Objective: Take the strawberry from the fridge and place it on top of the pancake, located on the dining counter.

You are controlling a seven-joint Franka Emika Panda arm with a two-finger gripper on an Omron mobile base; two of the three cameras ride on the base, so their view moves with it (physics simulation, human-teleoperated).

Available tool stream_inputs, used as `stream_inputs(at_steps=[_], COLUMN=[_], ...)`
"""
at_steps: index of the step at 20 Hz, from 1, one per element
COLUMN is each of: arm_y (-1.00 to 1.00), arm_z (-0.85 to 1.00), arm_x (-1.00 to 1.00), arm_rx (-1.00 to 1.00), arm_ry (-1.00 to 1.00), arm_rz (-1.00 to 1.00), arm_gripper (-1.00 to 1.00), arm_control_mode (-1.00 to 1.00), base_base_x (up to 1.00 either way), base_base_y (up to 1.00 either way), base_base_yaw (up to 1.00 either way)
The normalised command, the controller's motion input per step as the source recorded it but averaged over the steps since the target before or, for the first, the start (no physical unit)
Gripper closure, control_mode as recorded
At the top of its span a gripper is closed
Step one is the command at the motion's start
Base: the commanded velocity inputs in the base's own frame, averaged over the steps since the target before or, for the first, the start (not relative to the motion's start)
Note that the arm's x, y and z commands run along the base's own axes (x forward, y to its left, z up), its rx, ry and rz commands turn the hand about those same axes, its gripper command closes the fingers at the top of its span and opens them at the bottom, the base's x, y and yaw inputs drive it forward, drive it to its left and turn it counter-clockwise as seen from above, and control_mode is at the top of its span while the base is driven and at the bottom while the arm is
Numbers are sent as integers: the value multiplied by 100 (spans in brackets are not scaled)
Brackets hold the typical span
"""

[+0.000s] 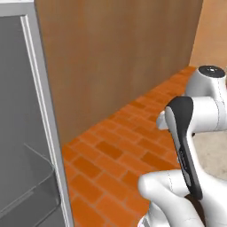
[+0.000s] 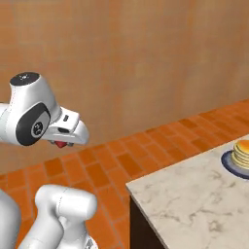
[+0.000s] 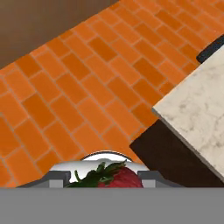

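Jaws (image 3: 114, 180): pinching the strawberry (image 3: 120, 178), its green leaves showing at the bottom of the hand view
Strawberry: a red speck under the hand in the right base view, held above the brick floor (image 3: 70, 87)
Table (image 2: 194, 194): beige marbled top just beside the arm, corner seen from the hand
Pancake (image 2: 241, 154): stacked on a dark blue plate (image 2: 229, 164) at the table's far right; well apart from the berry
Fridge (image 1: 26, 133): grey, at the left of the left base view
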Motion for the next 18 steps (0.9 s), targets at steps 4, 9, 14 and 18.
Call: stream_inputs(at_steps=[4, 9, 14, 18], arm_y=[0, 0, 0, 0], arm_z=[0, 0, 0, 0], arm_x=[0, 0, 0, 0], arm_rx=[0, 0, 0, 0], arm_ry=[0, 0, 0, 0], arm_rz=[0, 0, 0, 0], arm_gripper=[100, 100, 100, 100], arm_control_mode=[100, 100, 100, 100], base_base_x=[79, 100, 85, 63], base_base_y=[26, 0, 4, 0], base_base_yaw=[53, -4, -71, -83])
